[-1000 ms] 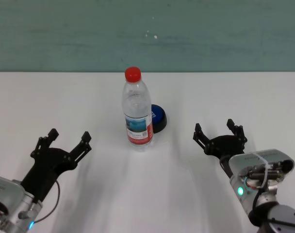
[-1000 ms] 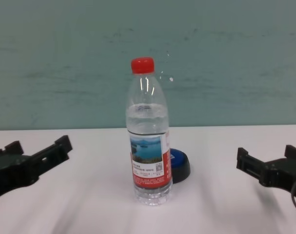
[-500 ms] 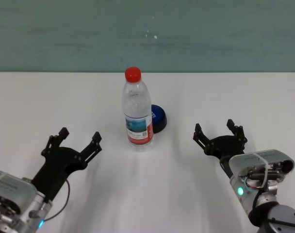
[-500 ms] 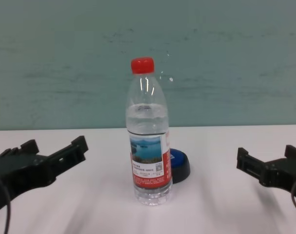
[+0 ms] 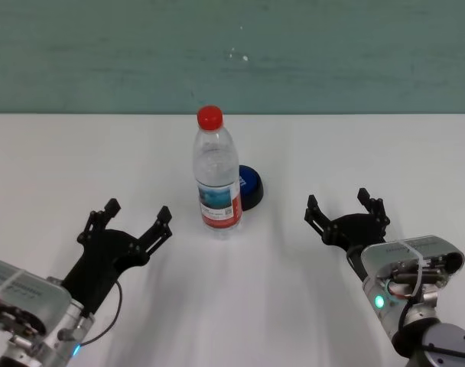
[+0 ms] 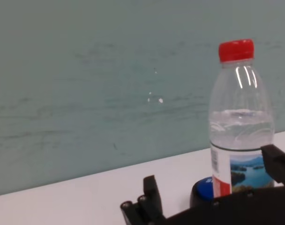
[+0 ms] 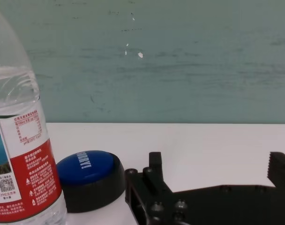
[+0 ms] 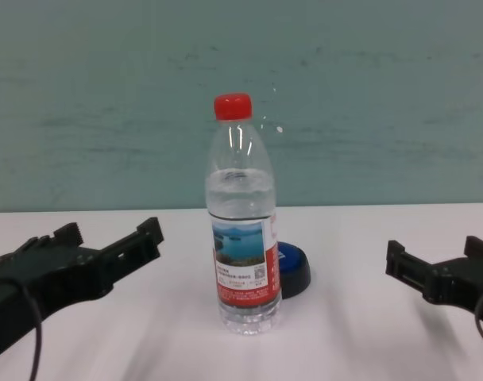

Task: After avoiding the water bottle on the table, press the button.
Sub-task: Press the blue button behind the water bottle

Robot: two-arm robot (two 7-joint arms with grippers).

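Note:
The water bottle (image 5: pixel 216 176) stands upright mid-table, red cap on top; it also shows in the chest view (image 8: pixel 242 218), the left wrist view (image 6: pixel 240 126) and the right wrist view (image 7: pixel 20 154). The blue button (image 5: pixel 250 185) with a black base sits just behind and right of it, partly hidden by the bottle (image 8: pixel 293 265) (image 7: pixel 90 174) (image 6: pixel 203 191). My left gripper (image 5: pixel 136 218) (image 8: pixel 110 244) is open, left of and nearer than the bottle. My right gripper (image 5: pixel 346 209) is open, to the right of the button (image 8: pixel 440 266).
The white table (image 5: pixel 232 306) reaches back to a teal wall (image 5: pixel 232 53). Nothing else stands on it.
My left gripper has moved forward and to the right, closer to the bottle. My right gripper, the bottle and the button have not moved.

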